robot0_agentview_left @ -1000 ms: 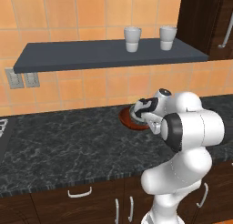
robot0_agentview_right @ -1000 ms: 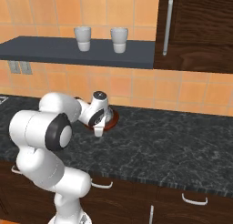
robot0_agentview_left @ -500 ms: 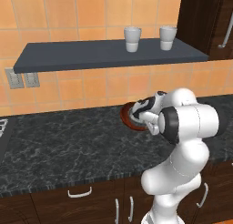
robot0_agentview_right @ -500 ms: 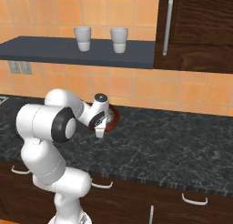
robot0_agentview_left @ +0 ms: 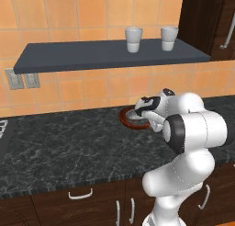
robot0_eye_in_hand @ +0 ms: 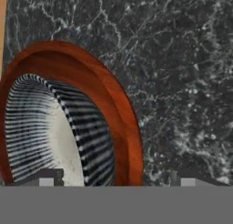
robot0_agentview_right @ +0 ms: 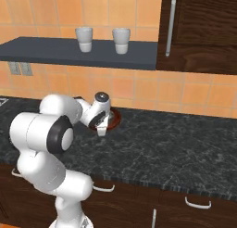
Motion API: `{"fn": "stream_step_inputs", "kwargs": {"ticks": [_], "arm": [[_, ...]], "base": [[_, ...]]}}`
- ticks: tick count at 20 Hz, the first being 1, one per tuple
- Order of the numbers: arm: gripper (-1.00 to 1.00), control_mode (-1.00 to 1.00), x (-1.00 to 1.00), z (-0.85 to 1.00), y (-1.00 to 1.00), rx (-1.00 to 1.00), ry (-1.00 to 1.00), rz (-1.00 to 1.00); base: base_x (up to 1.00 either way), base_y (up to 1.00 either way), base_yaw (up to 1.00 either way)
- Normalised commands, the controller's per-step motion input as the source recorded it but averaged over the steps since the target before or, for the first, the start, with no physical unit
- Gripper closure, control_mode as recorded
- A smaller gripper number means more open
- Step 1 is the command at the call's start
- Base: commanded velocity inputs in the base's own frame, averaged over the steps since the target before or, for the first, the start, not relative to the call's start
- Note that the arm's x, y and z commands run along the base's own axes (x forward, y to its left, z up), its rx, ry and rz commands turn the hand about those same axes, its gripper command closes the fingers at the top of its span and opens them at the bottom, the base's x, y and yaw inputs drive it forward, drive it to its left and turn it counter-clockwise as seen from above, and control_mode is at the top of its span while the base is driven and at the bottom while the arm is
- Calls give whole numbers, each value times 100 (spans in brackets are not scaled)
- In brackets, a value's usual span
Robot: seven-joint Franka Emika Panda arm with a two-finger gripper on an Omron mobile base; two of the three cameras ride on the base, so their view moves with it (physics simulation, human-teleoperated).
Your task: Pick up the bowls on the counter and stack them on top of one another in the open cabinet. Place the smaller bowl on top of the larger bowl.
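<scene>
Hand view shows grey bowl (robot0_eye_in_hand: 50,132) nested inside brown bowl (robot0_eye_in_hand: 113,104).

Colours and patterns on record

Counter (robot0_agentview_left: 69,147): black marble with white veins; cupboard fronts (robot0_agentview_left: 46,206) below dark brown, handles pale. Large bowl (robot0_eye_in_hand: 116,109): glossy reddish-brown, wood-like. Small bowl (robot0_eye_in_hand: 41,127): silvery-grey, ribbed in dark and light stripes, pale at centre. Shelf (robot0_agentview_left: 92,55): flat dark slate-blue. Two cups (robot0_agentview_right: 84,39): white. Wall tiles (robot0_agentview_left: 69,14): orange with light grout. Tall cupboard (robot0_agentview_right: 203,28): dark brown wood grain. Arm (robot0_agentview_left: 193,128): white, dark joints.
</scene>
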Motion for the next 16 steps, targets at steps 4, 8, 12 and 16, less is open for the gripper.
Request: {"fn": "stream_step_inputs", "kwargs": {"ticks": [4,8,12,16], "arm": [[-100,-100,-27,13,-35,3,0,2],[-100,-100,-1,2,-68,3,3,9],[-100,-100,8,1,-50,4,-7,14],[-100,-100,33,0,-10,5,-6,18]], "base": [[0,0,0],[0,0,0],[0,0,0],[0,0,0]]}}
